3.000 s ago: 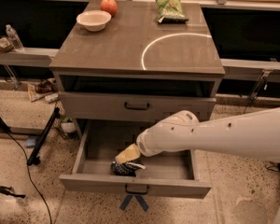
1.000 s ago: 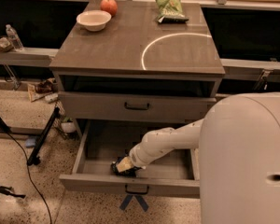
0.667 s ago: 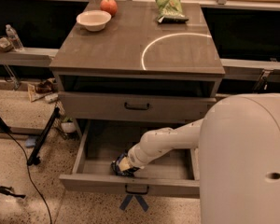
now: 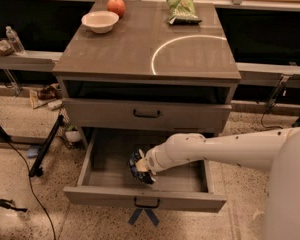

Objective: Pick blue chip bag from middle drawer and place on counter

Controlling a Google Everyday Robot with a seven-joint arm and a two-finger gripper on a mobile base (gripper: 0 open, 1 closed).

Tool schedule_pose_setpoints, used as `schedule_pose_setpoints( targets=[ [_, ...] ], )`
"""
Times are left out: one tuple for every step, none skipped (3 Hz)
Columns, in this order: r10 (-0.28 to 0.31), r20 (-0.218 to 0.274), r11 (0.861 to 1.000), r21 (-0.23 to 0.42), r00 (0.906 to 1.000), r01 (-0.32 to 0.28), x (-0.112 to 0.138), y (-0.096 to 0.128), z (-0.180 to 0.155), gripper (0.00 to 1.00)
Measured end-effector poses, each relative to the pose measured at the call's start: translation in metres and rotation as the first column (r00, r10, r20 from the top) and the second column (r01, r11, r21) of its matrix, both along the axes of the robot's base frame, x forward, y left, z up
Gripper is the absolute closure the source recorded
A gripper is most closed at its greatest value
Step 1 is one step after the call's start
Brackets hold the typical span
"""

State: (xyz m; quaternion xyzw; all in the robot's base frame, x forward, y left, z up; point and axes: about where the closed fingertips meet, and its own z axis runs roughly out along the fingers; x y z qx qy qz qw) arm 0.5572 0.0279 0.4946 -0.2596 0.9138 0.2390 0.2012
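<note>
The middle drawer [image 4: 105,196] is pulled open at the bottom of the cabinet. My white arm reaches into it from the right. My gripper [image 4: 146,168] is inside the drawer, left of centre, shut on the blue chip bag [image 4: 137,164]. The dark-blue crumpled bag sits at the gripper's tip, slightly above the drawer floor. The counter [image 4: 120,49], with its white arc line, is the cabinet's top, above the drawer.
On the counter stand a white bowl [image 4: 100,20], a red apple [image 4: 116,6] and a green chip bag [image 4: 181,9] along the back. The upper handled drawer [image 4: 147,114] is closed just above my arm. A black stand leg [image 4: 45,146] and cables lie left of the cabinet.
The gripper has closed in on the blue bag, which now sits a little higher and further right in the drawer. The arm has drawn back from the camera.
</note>
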Motion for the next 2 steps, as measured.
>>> schedule_pose_setpoints(
  targets=[
    [-0.061, 0.1, 0.998, -0.009, 0.9931, 0.063, 0.0, -0.044, 0.053, 1.0],
    [-0.089, 0.197, 0.995, -0.025, 0.9764, 0.095, -0.001, -0.076, 0.108, 1.0]
  ],
)
